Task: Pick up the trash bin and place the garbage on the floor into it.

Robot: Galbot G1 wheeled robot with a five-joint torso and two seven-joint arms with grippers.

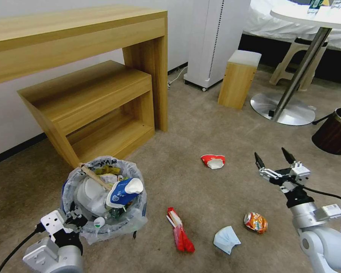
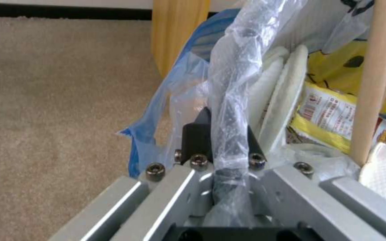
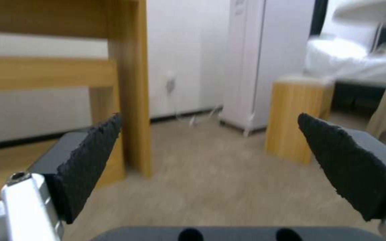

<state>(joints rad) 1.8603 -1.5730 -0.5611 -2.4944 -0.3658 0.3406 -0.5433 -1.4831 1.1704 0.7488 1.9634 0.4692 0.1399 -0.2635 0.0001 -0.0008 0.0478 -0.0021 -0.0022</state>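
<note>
Fingers of the left gripper point(image 2: 229, 140) pinched the bagged rim of the trash bin point(image 1: 102, 197), near left; right gripper point(image 1: 275, 158) hovered spread, empty. Binned: slippers, cup, stick, wrappers. Left on the floor point(image 1: 201, 125), four: red-white cup point(image 1: 213, 161), red wrapper point(image 1: 180, 229), mask point(image 1: 226, 239), orange drink can point(image 1: 255, 222).

— What's the ground here?

— Beige short-pile floor point(image 1: 201, 129).

— And lying on it?

— Taking the red wrapper point(image 1: 180, 229) as the dial's centre: a crushed red-white cup point(image 1: 213, 161) at one o'clock, an orange drink can point(image 1: 255, 222) at three, a blue mask point(image 1: 226, 239) at four. The bagged trash bin point(image 1: 102, 197) sits at ten.
</note>
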